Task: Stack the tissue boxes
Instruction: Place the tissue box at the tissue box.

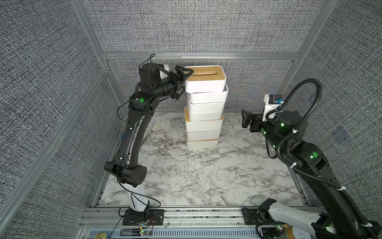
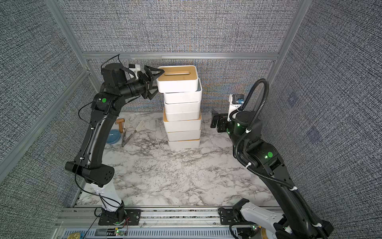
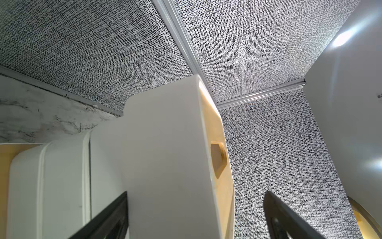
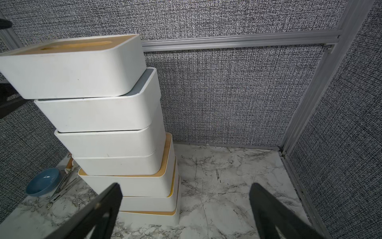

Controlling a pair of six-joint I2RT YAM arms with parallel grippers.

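Starting at the left edge of the table [image 1: 206, 175]: a blue bowl [image 2: 113, 137] and tongs [image 2: 132, 134], well apart from the stack [image 1: 203, 124]. The left gripper [image 1: 186, 82] is up high, jaws spread around the end of the top box [image 1: 204, 82], one finger clear of its tan slotted lid. Seven white boxes make that crooked stack at the table's mid-back, the top box jutting left over a grey lid. The right gripper [image 1: 245, 120] hangs near the stack, wide open and empty.
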